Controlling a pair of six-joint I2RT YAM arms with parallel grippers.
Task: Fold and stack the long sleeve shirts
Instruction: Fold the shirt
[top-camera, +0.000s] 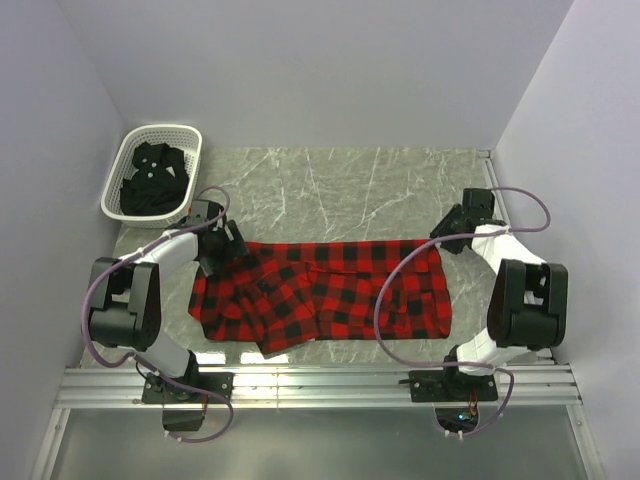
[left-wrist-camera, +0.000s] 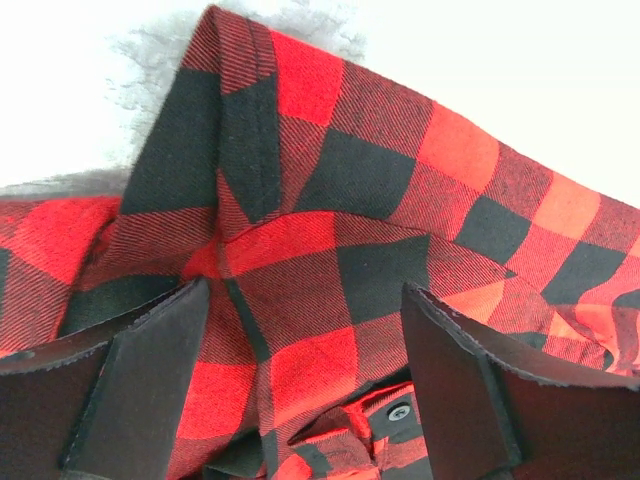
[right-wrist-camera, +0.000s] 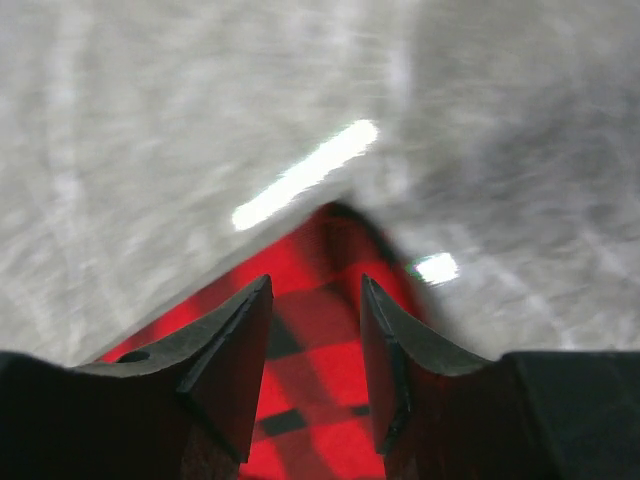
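A grey marbled surface (top-camera: 340, 180) is enclosed by pale walls. At its far left corner a white lattice basket (top-camera: 190, 135) is set, with the black shirt (top-camera: 152, 180) heaped inside. The red-and-black flannel shirt (top-camera: 320, 295) is spread across the near half, between the arms. The left fingers (left-wrist-camera: 140, 370) are held wide apart over its bunched far left corner. The right fingers (right-wrist-camera: 230, 350) are parted above its far right corner, not clamped on it.
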